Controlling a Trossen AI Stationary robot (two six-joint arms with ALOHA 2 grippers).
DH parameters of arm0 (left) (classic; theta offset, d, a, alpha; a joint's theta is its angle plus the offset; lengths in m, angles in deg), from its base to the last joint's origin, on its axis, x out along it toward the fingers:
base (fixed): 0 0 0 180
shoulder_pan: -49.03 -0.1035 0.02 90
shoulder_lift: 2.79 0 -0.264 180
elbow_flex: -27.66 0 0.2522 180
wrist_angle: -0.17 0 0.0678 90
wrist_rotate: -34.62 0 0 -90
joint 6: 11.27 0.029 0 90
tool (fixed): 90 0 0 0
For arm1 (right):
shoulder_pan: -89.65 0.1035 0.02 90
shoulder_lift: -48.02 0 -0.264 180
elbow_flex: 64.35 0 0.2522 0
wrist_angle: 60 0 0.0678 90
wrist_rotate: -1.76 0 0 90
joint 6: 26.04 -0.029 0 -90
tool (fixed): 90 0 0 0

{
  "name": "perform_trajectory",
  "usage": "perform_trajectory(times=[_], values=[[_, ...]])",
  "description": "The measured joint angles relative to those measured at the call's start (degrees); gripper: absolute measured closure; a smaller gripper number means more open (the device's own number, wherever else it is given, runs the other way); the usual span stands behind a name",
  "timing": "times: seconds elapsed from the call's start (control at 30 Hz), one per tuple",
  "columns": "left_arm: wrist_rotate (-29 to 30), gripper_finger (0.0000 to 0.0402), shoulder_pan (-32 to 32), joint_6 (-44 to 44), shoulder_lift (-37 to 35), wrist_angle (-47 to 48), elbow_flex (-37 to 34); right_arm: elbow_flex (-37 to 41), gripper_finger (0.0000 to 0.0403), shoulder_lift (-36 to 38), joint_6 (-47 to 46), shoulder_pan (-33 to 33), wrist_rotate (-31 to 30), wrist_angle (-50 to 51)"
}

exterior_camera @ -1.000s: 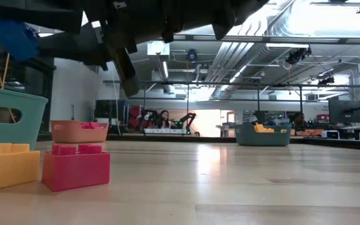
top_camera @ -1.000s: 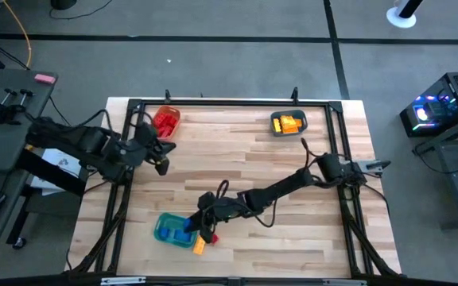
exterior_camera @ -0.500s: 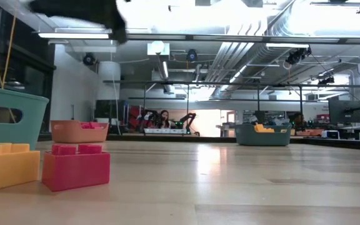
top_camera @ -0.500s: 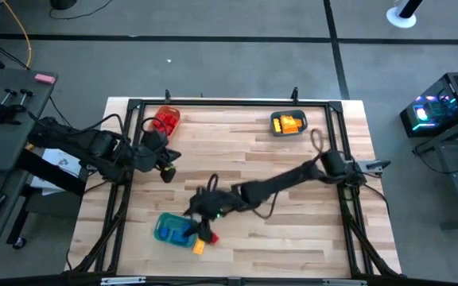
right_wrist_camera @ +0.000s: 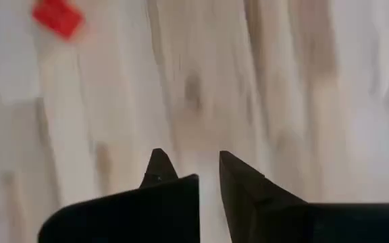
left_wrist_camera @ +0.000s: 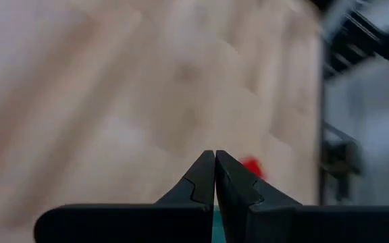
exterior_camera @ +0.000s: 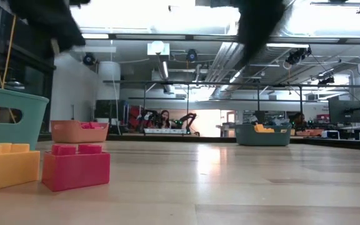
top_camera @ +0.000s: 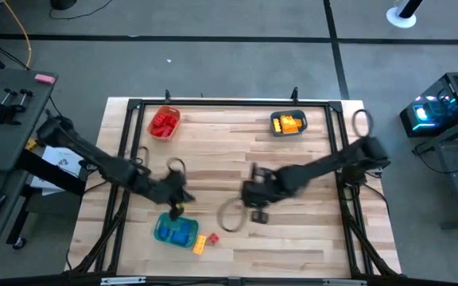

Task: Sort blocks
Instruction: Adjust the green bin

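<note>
A red block (top_camera: pixel 211 237) and a yellow block (top_camera: pixel 199 245) lie side by side on the table, just right of the green tray (top_camera: pixel 162 236) that has blue blocks (top_camera: pixel 178 232) in it. The low view shows the same red block (exterior_camera: pixel 75 166) and yellow block (exterior_camera: pixel 5 167) close up. My left gripper (top_camera: pixel 174 208) hovers at the green tray's far edge, shut and empty; its wrist view shows the shut left gripper (left_wrist_camera: pixel 215 160) with the red block (left_wrist_camera: pixel 252 167) beyond. My right gripper (top_camera: pixel 258 214) is over the bare table middle; the right wrist view shows it almost shut, the red block (right_wrist_camera: pixel 58 17) far off.
An orange tray (top_camera: pixel 164 123) with red blocks sits at the far left of the table. A blue-grey tray (top_camera: pixel 289 124) with yellow blocks sits at the far right. Bare wood lies between them and across the table's middle and right. A black frame borders the table.
My left gripper has swung from beside the orange tray toward the near edge, ending at the green tray. My right gripper has drawn back from over the green tray toward the table's middle. The blue block seen high in the low view a second ago no longer shows there.
</note>
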Motion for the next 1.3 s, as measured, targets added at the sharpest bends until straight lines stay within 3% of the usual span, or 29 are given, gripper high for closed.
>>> perform_trajectory(times=[0.1,0.27,0.4,0.57,0.73,1.07,1.3], values=[[-9.83,0.0401,-1.95,2.26,8.65,-10.67,-0.32,11.71,0.04,8.23,-14.35,4.16,-3.07,-7.05],[-16.89,0.0401,-5.25,16.01,20.3,-6.25,10.48,24.71,0.0398,15.96,-34.34,10.41,-11.23,-21.22],[-24.08,0.0401,-6.65,25.64,28.57,2.54,16.97,28.59,0.0401,17.03,-40.6,12.73,-13.98,-27.51],[-26.11,0.0401,-5.96,29.5,34.97,5.98,19.21,29.66,0.0402,16.99,-42.36,13.06,-14.13,-28.82],[-26.84,0.0401,-3.93,27.97,35.71,8.37,19.28,29.64,0.0402,16.99,-41.16,12.95,-14.17,-29.1],[-23.46,0.0401,1.93,27.48,34.07,26.6,18.42,29.65,0.0403,16.99,-38.92,12.95,-16.54,-29.24],[-23.24,0.0401,5.05,19.42,26.68,29.99,13.37,29.65,0.0403,16.99,-38.79,13.0,-16.86,-29.53]])
